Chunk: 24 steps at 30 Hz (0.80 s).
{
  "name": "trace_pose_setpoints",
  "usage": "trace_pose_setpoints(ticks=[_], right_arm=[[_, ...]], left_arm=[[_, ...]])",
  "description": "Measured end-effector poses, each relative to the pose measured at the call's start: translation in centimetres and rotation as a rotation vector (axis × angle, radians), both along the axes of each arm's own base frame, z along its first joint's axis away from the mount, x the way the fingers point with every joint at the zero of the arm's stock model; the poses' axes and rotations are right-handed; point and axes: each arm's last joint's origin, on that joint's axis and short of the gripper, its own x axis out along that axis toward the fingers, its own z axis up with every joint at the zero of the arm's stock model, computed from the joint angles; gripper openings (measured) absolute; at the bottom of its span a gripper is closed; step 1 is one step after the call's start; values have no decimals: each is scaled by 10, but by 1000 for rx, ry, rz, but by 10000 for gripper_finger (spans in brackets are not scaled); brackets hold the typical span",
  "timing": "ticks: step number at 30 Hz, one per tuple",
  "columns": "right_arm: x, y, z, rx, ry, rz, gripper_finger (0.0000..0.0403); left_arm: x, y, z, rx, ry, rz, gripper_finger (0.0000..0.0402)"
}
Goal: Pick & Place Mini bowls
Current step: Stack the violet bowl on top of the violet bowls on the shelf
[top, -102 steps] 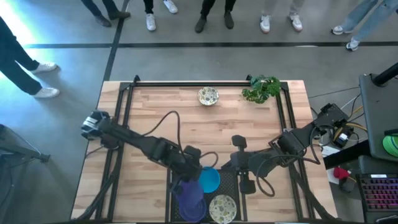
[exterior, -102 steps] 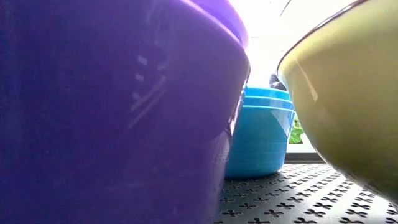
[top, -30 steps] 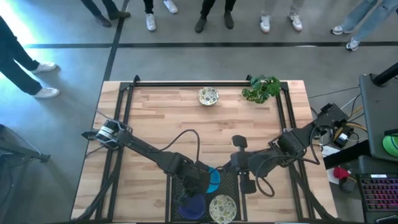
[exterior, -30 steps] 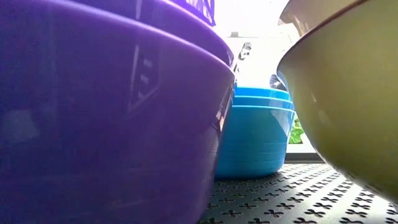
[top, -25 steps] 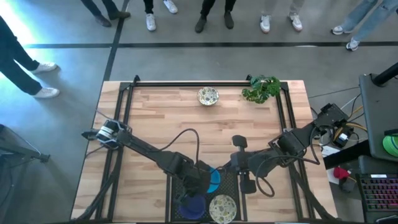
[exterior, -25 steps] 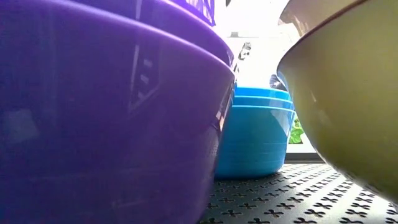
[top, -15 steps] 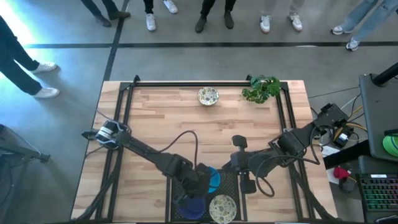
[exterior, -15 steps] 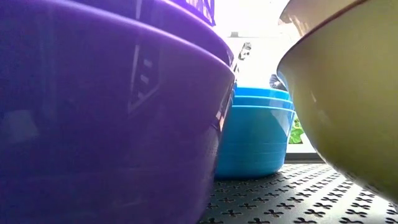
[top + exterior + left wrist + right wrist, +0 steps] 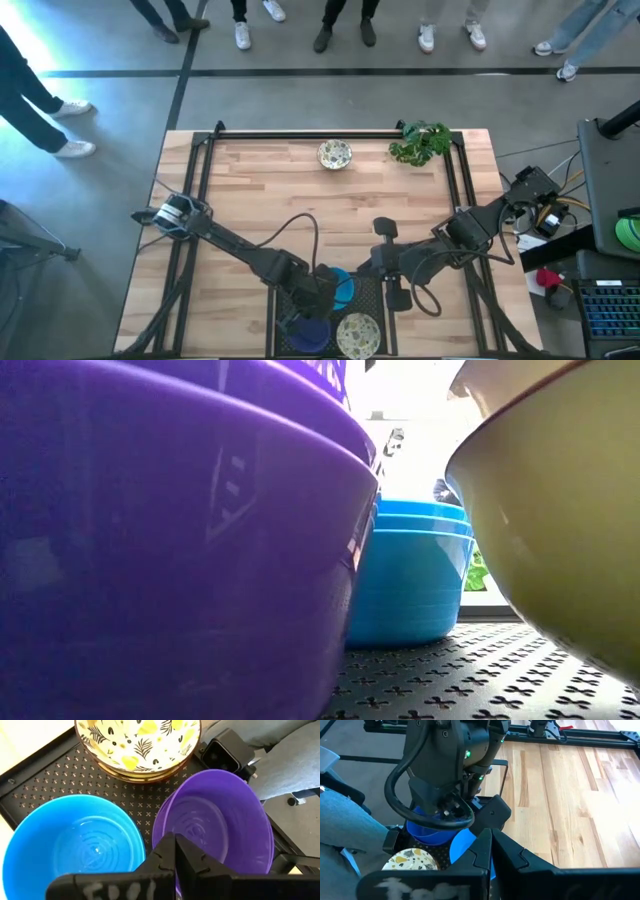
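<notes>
the left gripper (image 9: 312,296) sits low in the middle of the high view, over the near end of the black mesh tray (image 9: 368,292). in the left wrist view its two dark fingers (image 9: 172,857) are shut on the rim of the upper purple bowl (image 9: 215,820), holding it. smeared white marks on the finger housing cannot be read.

the purple bowl sits at the lower right of that frame, the blue bowl (image 9: 75,840) at the lower left, close beside it. the cream leaf-patterned bowl (image 9: 140,742) lies along the top edge, stacked on another whose rim shows beneath. all rest on the tray.

in the high view the purple bowl (image 9: 308,333) is at the bottom centre, the cream bowl (image 9: 358,334) just right of it, the blue bowl (image 9: 343,288) above and between them, partly under the arm. the low view shows layered rims on the blue stack (image 9: 415,585).

the right gripper (image 9: 396,297) hovers just right of the tray, fingers closed and empty. a second patterned bowl (image 9: 335,154) stands alone near the top centre of the wooden table (image 9: 250,190), well apart from the tray, with a leafy plant (image 9: 420,143) to its right.
</notes>
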Motion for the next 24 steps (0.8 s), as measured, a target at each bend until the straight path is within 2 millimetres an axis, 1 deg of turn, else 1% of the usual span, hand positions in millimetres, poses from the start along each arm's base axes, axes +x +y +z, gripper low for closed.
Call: trace_pose_setpoints(ticks=[10,14,16,21,24], right_arm=[[0,0,0,0,0,0,8],[0,0,0,1,-1,-1,8],[0,0,0,1,-1,-1,8],[0,0,0,1,-1,-1,8],[0,0,0,1,-1,-1,8]], left_arm=[[-1,0,-2,1,8,4,0],[1,0,6,12,-32,8,0],[1,1,7,26,-47,14,0],[0,3,-6,47,-14,22,0],[0,3,-10,48,-13,24,0]])
